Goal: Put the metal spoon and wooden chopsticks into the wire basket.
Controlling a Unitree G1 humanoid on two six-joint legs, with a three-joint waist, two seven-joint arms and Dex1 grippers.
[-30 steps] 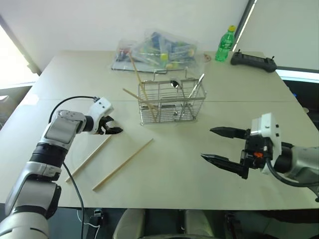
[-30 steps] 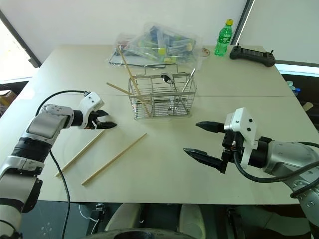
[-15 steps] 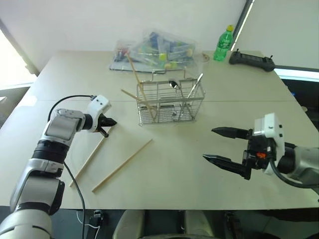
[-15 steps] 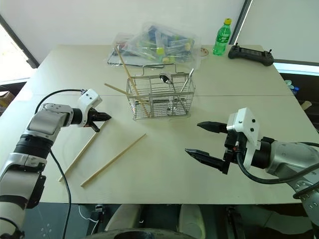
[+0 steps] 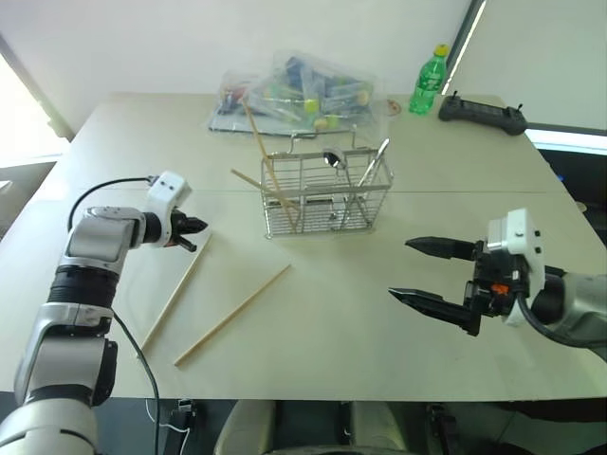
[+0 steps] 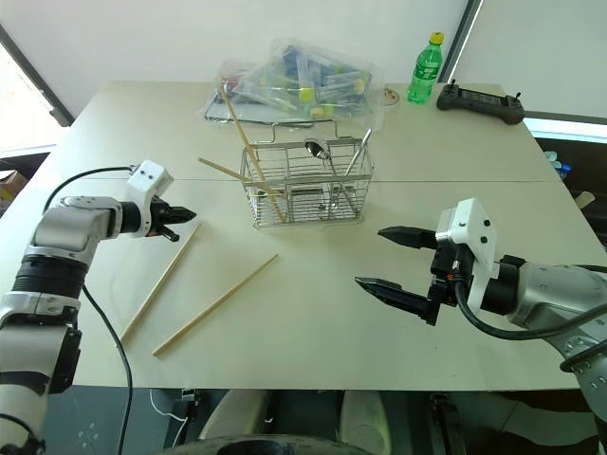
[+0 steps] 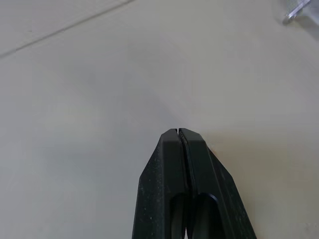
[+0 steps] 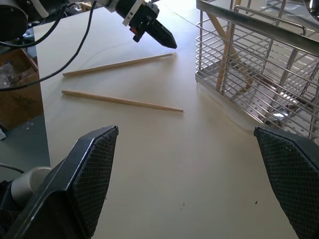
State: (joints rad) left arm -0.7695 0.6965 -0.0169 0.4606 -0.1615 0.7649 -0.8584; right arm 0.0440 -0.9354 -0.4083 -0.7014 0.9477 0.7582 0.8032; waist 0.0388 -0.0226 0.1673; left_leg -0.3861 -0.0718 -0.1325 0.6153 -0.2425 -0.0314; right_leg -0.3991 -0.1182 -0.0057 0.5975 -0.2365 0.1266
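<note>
The wire basket (image 5: 327, 194) stands at the table's middle. A metal spoon (image 5: 332, 159) stands inside it, bowl up, and two wooden chopsticks (image 5: 266, 156) lean inside too, their tops sticking out to the left. Two more chopsticks lie flat on the table, one (image 5: 175, 292) to the left of the other (image 5: 232, 315). My left gripper (image 5: 194, 227) is shut and empty, and hovers just past the top end of the left stick. My right gripper (image 5: 399, 268) hangs open and empty over the table, right of the basket.
A clear plastic bag of colourful items (image 5: 294, 95) lies behind the basket. A green bottle (image 5: 429, 83) and a black controller (image 5: 482, 114) sit at the far right. The table's front edge (image 5: 313, 396) runs just below the loose sticks.
My left gripper has shut, holding nothing, and has risen and drawn away to the left of the stick's end. The right gripper has stayed put.
</note>
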